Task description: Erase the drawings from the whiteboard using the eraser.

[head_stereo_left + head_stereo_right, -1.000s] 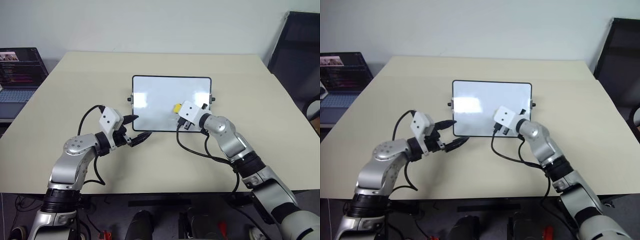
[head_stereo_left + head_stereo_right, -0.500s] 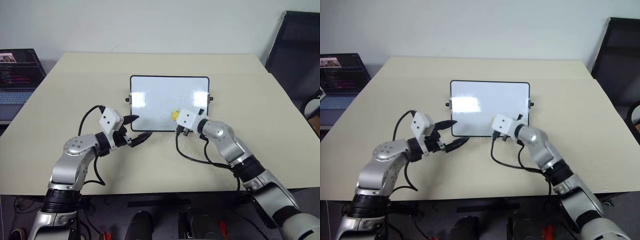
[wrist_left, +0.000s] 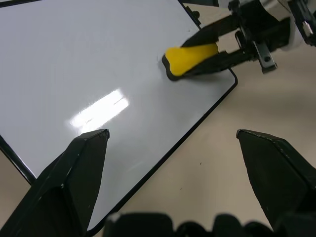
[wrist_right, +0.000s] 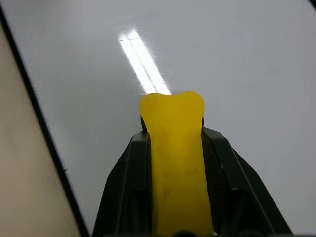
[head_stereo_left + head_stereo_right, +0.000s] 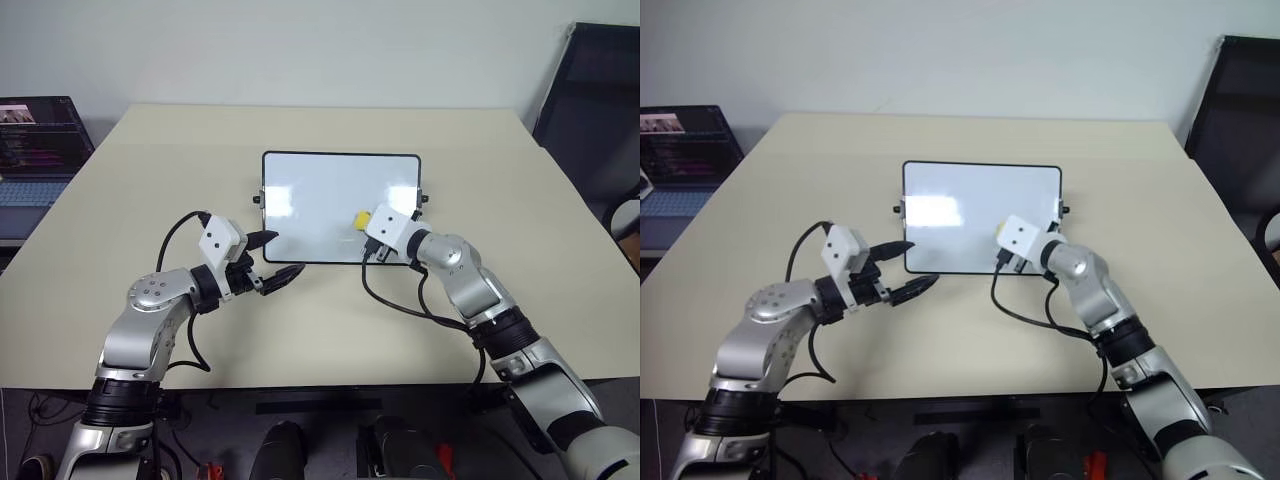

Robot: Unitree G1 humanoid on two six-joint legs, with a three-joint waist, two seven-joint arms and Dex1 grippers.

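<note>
The whiteboard [image 5: 310, 195] lies flat in the middle of the beige table, black-framed and glossy. Its face is plain white where I see it; no drawings are in view. My right gripper [image 5: 364, 224] is shut on the yellow eraser [image 5: 358, 217], which presses on the board's right part near the front edge. The right wrist view has the eraser [image 4: 172, 123] sticking out between the two black fingers [image 4: 128, 187]. My left gripper [image 5: 288, 251] is open and empty, at the board's front left corner. The left wrist view catches the eraser [image 3: 190, 57] across the board.
An open laptop [image 5: 35, 150] sits off the table's left side. A black chair [image 5: 590, 100] stands at the far right. Bare tabletop [image 5: 330, 320] runs between the board and the near edge.
My right gripper slid the eraser toward the board's front edge, then back up and slightly right. The left arm kept still. The camera shifted a little.
</note>
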